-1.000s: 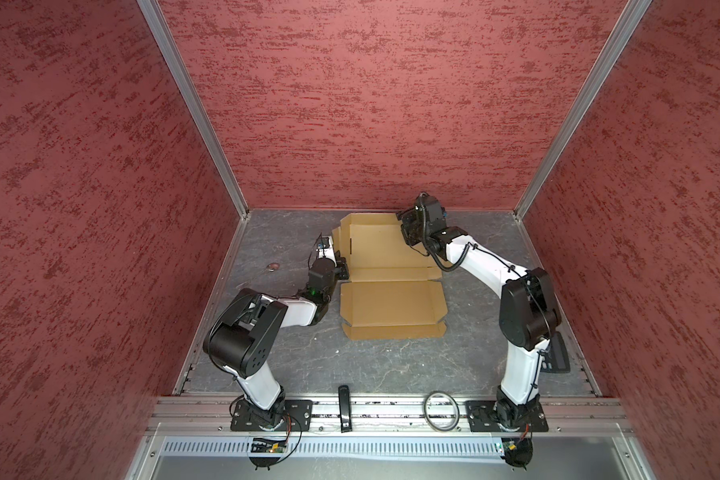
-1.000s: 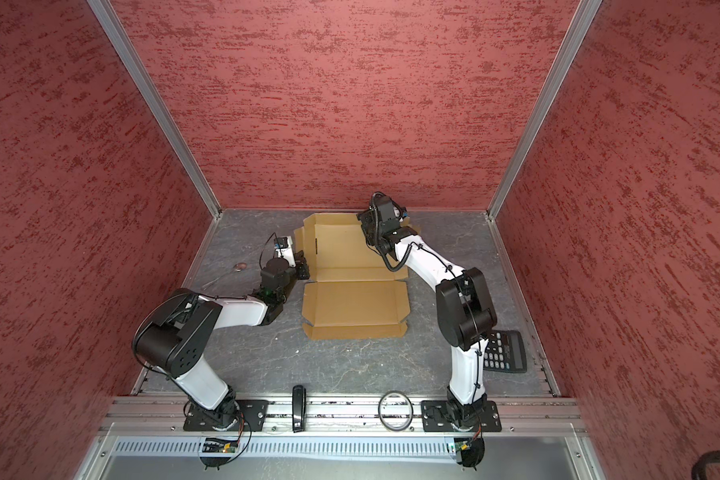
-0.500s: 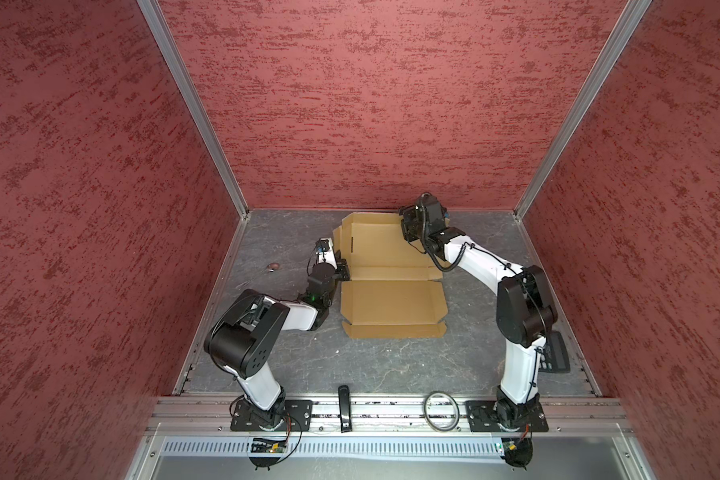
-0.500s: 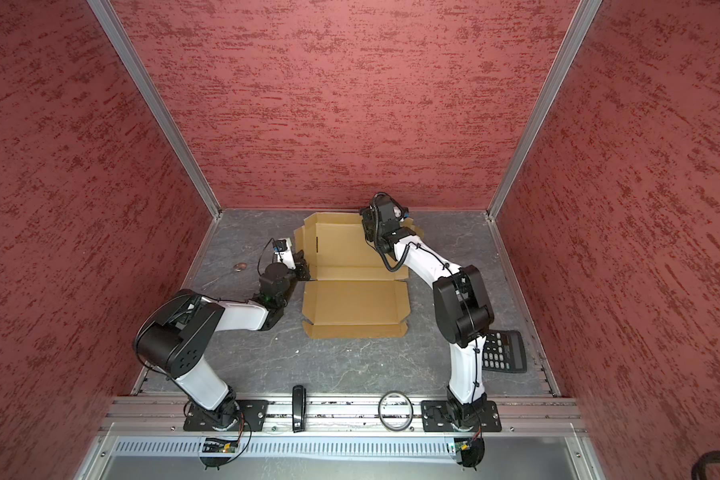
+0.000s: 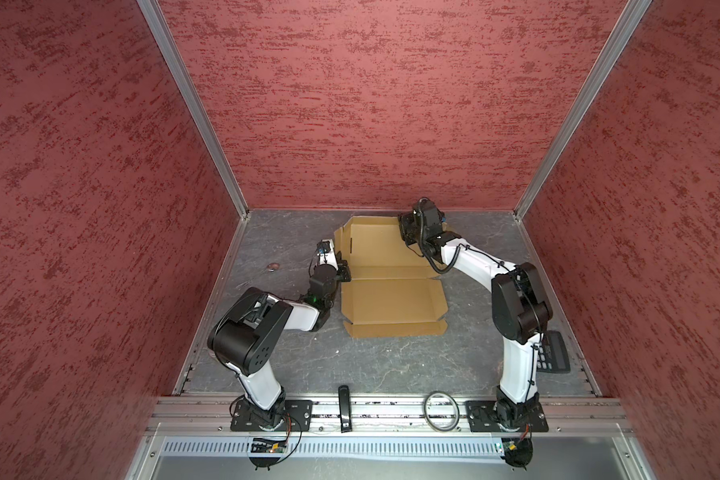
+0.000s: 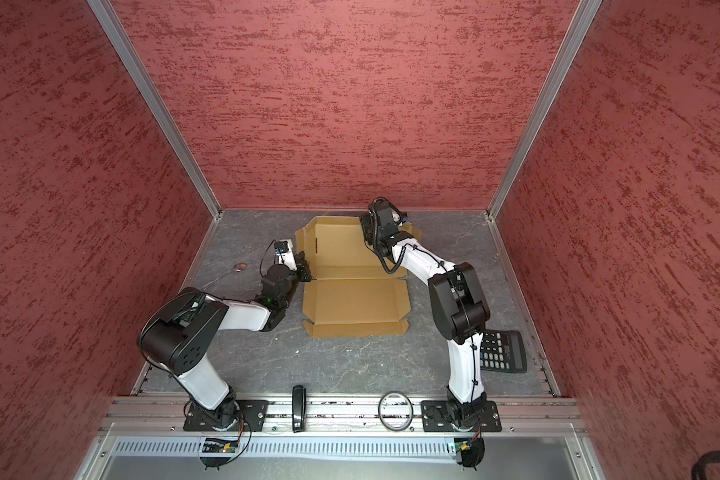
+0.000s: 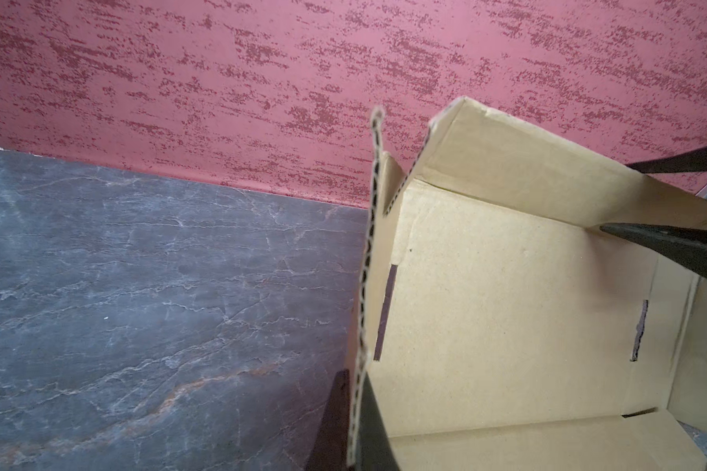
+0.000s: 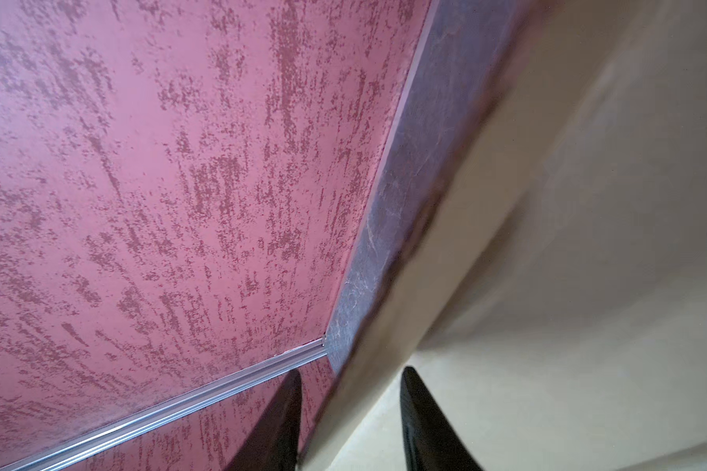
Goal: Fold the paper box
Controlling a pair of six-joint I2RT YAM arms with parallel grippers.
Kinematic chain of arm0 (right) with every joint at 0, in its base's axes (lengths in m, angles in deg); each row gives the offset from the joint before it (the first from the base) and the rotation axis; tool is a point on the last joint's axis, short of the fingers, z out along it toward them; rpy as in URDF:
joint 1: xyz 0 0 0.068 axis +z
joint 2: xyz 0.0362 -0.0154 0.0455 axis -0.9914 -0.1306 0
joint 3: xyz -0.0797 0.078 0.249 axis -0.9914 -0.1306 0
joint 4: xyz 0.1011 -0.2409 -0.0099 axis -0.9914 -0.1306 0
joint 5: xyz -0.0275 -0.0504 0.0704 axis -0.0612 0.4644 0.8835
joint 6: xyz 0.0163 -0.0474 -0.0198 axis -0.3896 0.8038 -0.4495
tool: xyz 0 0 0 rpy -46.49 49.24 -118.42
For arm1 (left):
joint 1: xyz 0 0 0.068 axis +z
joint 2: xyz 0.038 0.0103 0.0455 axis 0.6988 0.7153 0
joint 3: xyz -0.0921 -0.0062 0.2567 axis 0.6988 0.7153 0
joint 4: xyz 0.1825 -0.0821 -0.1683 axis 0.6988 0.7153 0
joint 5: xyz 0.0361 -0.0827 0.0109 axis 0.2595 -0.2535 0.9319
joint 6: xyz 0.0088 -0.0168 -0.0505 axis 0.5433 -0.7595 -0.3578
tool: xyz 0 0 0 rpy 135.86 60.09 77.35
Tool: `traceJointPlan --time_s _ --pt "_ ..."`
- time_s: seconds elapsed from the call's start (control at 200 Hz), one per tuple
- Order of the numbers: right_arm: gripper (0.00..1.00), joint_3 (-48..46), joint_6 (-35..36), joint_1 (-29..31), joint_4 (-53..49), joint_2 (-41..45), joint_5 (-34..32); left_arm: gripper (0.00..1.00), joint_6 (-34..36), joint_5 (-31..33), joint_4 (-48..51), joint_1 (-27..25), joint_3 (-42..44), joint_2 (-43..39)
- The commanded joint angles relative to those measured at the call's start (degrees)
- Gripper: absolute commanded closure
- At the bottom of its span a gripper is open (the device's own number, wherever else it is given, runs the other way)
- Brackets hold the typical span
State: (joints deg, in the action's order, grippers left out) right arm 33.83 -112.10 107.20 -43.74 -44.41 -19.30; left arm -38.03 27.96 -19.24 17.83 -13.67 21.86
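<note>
Paper box (image 5: 391,299): you have one, lying open near the back of the grey table (image 5: 371,365). Your left gripper (image 7: 354,391) pinches its left wall tight. Your right gripper (image 8: 352,370) has one finger inside the box and one outside; I cannot tell if it squeezes.

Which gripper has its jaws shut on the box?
The left gripper: jaws clamped on the raised left wall of the paper box. The right gripper only straddles the back wall, jaws apart.
</note>
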Motion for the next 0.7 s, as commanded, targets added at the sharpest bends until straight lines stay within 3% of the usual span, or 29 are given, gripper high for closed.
traceJointPlan --time_s 0.0,0.516,0.696 --pt "0.65 -1.2 -5.6 -0.3 2.3 0.7 -1.6 1.0 0.1 1.0 -2.0 -0.4 -0.8 0.7" --pt "0.79 -5.0 -6.4 0.1 6.6 1.2 -1.4 1.0 0.5 0.5 -1.7 -0.9 -1.7 1.9" --pt "0.77 -5.7 -6.7 0.1 7.5 0.9 -1.5 1.0 1.0 0.4 -1.3 -0.9 -2.0 1.9"
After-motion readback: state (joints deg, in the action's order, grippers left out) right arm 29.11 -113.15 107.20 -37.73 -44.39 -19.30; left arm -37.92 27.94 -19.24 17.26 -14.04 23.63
